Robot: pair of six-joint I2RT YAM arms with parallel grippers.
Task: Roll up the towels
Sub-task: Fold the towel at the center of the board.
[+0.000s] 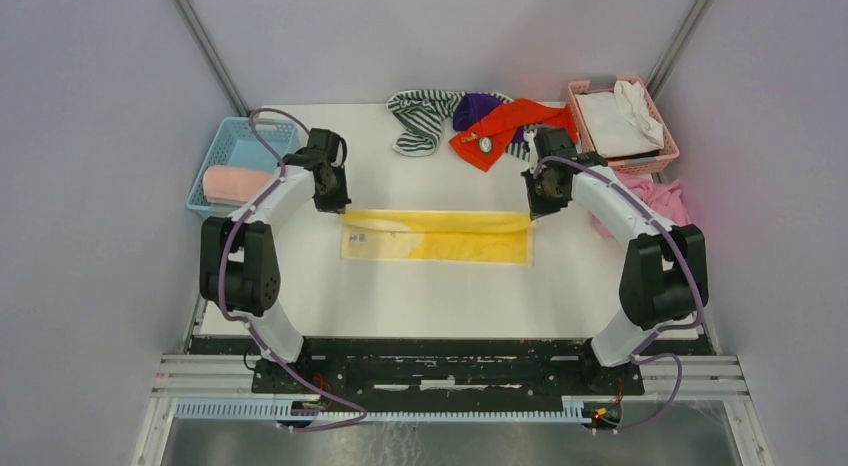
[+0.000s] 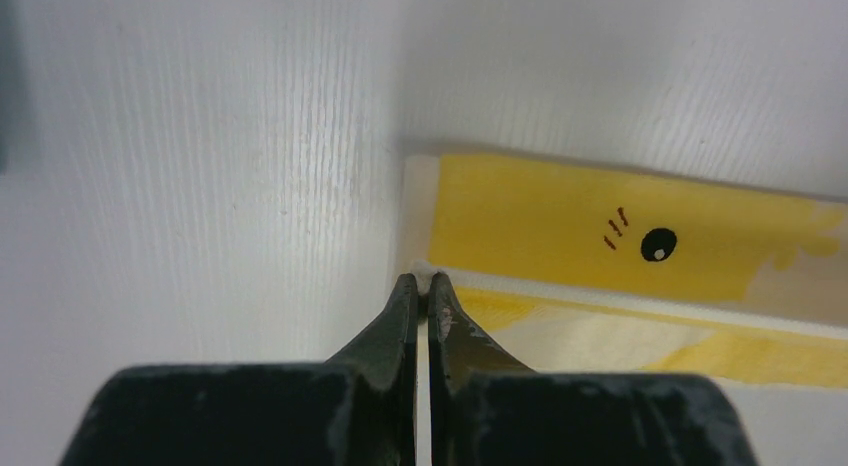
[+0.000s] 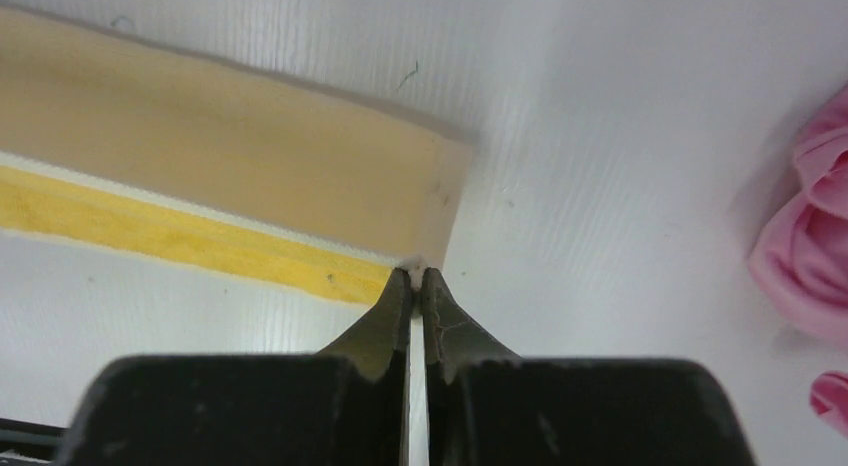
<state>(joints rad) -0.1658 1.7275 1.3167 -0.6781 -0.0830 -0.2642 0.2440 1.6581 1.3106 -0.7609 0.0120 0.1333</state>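
- The pale yellow towel, a soft cloth folded into a long strip, stretches across the middle of the top view, its far edge held up off the white table by both grippers.
- The left gripper has its black fingers pressed together on the strip's upper-left corner.
- The right gripper pinches the upper-right corner likewise.
- A heap of striped, purple and orange-red towels lies at upper centre.
- A rolled light pink towel sits in the blue plastic basket at the left.
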